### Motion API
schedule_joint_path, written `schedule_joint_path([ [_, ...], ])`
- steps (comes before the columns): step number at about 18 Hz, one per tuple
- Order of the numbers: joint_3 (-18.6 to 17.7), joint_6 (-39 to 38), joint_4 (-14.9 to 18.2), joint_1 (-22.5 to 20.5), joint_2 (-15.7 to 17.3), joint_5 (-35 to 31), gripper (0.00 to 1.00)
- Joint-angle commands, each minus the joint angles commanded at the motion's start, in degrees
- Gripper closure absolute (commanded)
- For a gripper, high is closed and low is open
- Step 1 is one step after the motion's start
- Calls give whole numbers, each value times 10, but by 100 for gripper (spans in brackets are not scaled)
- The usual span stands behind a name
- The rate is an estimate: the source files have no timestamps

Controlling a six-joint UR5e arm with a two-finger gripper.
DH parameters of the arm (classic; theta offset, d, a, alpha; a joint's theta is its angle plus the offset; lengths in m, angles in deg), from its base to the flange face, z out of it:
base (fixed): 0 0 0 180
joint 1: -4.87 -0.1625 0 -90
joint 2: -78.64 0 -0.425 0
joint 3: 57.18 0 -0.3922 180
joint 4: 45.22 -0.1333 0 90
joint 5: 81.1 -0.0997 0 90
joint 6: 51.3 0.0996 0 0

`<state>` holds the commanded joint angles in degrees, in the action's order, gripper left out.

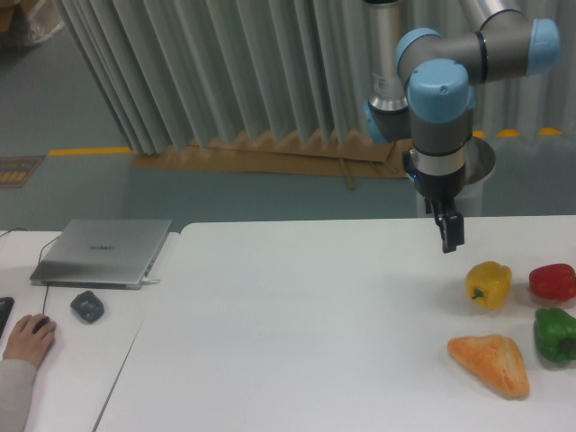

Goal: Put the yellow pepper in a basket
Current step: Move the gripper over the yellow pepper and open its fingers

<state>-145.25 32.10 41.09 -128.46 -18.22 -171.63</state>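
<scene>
We are looking at a robotics lab or industrial test hall. A grey-and-blue robot arm [438, 99] is mounted beside a plain white table [297, 324], the floor is painted green-grey with a yellow safety line [90, 150], and a pleated grey curtain [225, 72] screens off the back. A closed laptop [103, 252] and an operator's hand [29, 337] on a mouse mark a workstation.
</scene>
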Motion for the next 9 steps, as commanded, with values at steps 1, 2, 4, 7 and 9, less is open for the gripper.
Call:
schedule_joint_path([
  [1,0,0,1,1,0,-2,0],
  [2,-1,-1,0,1,0,-2,0],
  [4,0,-2,0,2,1,-2,0],
  [7,0,-2,-4,-1,2,-2,0],
  [9,0,-1,-4,-6,4,-1,0],
])
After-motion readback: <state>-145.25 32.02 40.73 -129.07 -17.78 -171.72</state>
